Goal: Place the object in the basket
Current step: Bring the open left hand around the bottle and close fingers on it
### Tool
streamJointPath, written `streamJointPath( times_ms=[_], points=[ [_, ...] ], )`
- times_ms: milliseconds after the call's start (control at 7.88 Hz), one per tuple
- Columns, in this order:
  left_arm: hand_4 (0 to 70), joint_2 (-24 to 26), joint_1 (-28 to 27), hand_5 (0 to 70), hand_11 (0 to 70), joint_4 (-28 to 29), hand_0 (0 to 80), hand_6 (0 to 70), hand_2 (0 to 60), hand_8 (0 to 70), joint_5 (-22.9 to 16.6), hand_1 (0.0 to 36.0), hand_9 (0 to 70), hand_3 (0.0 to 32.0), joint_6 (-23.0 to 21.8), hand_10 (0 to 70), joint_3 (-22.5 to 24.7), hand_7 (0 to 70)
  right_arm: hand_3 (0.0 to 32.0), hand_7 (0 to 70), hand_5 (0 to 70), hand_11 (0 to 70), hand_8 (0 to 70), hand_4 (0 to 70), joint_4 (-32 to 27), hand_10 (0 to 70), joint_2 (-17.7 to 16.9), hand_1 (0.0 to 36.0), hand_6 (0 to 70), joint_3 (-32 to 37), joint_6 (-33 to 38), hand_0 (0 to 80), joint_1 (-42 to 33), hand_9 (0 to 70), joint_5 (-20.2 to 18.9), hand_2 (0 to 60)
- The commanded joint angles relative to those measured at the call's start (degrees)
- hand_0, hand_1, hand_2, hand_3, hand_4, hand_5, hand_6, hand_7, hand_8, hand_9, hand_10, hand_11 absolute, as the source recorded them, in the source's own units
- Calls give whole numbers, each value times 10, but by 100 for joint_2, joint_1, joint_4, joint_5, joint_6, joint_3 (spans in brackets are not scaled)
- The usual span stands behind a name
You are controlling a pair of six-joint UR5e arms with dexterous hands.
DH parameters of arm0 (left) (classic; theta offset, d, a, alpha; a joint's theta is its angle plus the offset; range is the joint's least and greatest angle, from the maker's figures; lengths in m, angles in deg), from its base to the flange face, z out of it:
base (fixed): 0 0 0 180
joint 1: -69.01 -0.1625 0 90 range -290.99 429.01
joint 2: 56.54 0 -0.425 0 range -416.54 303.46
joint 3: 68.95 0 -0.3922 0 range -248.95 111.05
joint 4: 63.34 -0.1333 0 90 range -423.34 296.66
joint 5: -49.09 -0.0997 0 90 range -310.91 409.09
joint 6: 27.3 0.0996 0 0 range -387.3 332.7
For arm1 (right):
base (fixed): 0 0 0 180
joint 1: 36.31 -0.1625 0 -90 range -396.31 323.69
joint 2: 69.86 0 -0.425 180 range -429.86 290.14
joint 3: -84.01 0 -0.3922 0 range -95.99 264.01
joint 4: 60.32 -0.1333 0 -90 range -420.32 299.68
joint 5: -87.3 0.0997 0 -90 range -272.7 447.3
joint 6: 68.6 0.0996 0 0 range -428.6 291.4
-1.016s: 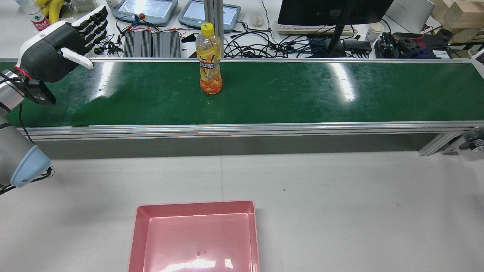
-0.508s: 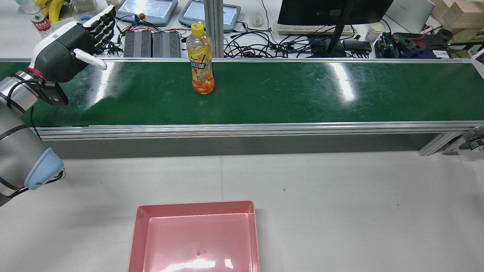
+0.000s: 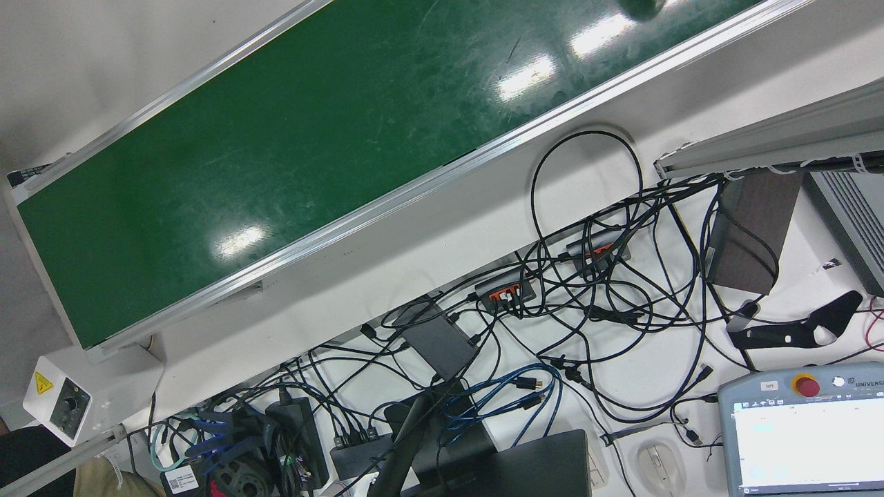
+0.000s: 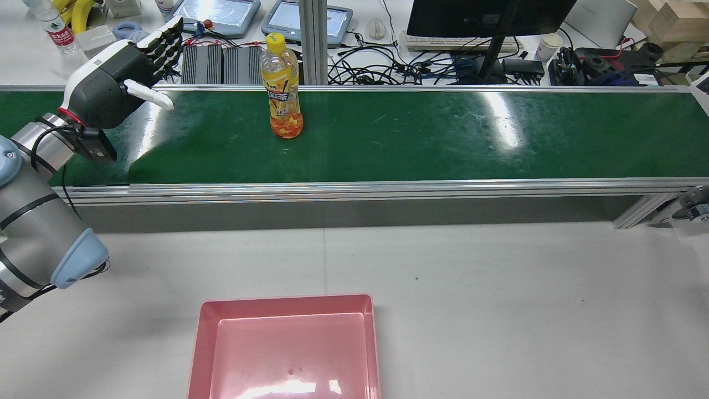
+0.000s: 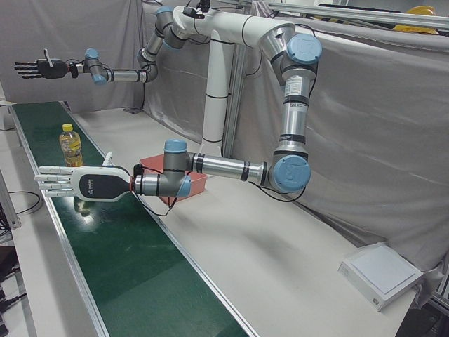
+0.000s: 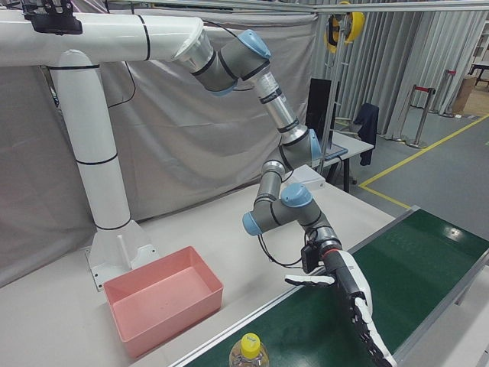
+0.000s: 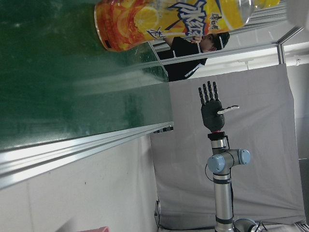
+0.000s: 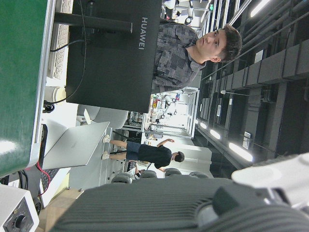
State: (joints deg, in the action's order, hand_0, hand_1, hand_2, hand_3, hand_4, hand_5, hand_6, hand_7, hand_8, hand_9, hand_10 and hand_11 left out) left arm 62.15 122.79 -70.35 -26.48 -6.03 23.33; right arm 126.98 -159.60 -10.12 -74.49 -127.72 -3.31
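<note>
A yellow-capped orange drink bottle (image 4: 282, 94) stands upright on the far half of the green conveyor belt (image 4: 443, 138). It also shows in the left-front view (image 5: 69, 144), the right-front view (image 6: 248, 352) and the left hand view (image 7: 169, 21). My left hand (image 4: 119, 83) is open, fingers spread, hovering over the belt's left end, apart from the bottle; it also shows in the left-front view (image 5: 74, 184) and the right-front view (image 6: 355, 302). My right hand (image 5: 36, 68) is open and raised far down the belt, also visible in the left hand view (image 7: 211, 110). The empty pink basket (image 4: 288, 302) sits on the white table.
Behind the belt lie cables, teach pendants (image 4: 213, 14), a monitor (image 4: 487, 16), a keyboard and a vertical aluminium post (image 4: 313, 39). The belt has raised aluminium rails (image 4: 354, 188). White table (image 4: 498, 288) lies between belt and basket. A control box (image 3: 65, 400) sits at the belt's end.
The bottle has travelled left along the belt toward my left hand. My left hand and arm have moved right and forward over the belt, still open.
</note>
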Motion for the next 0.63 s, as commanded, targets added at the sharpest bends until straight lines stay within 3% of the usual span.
streamJointPath(
  times_ms=[0, 508],
  points=[
    [66, 170, -130, 0, 0, 233, 574, 0, 0, 0, 69, 51, 0, 0, 0, 0, -402, 0, 0, 0, 0, 0, 0, 0, 0, 0, 0, 0, 0, 0, 0, 0, 0, 0, 0, 0],
    [75, 435, -166, 0, 0, 226, 585, 0, 0, 0, 25, 56, 0, 0, -8, 0, -501, 0, 0, 0, 0, 0, 0, 0, 0, 0, 0, 0, 0, 0, 0, 0, 0, 0, 0, 0]
  ],
)
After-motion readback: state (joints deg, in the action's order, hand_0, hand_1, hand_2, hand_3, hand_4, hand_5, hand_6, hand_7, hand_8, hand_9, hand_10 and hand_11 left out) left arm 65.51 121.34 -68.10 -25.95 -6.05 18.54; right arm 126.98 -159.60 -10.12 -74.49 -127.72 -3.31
